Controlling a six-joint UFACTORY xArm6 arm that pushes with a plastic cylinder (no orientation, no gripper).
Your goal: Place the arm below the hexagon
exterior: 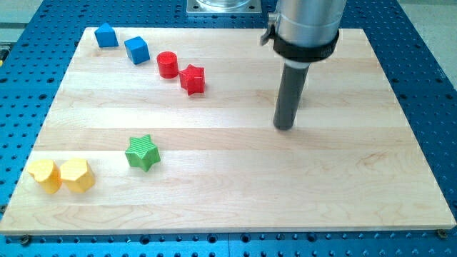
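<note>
1. The yellow hexagon block (77, 175) sits near the bottom-left corner of the wooden worktop (228, 200), close to the view's bottom edge of the board.
2. Touching it, or all but touching, on the view's left is a second yellow block (44, 175); its outline is rounder and lobed, though I cannot name its shape with certainty.
3. Up and to the view's right of the hexagon stands a green star block (143, 152), near but clearly apart from it.
4. Towards the view's top left lies a loose row of four: a blue block with a peaked top (106, 35), a blue cube (136, 50), a red cylinder (168, 64) and a red star block (192, 78). The cylinder and the red star are just beside one another.
5. The tool is a plain dark rod hanging from a grey cylindrical housing (307, 25); it has no jaws to open or close, and it holds nothing.
6. My tip (285, 127) rests on the worktop right of centre, well apart from every block and far to the view's upper right of the hexagon.
7. A blue perforated table (428, 78) surrounds the board on all sides.
</note>
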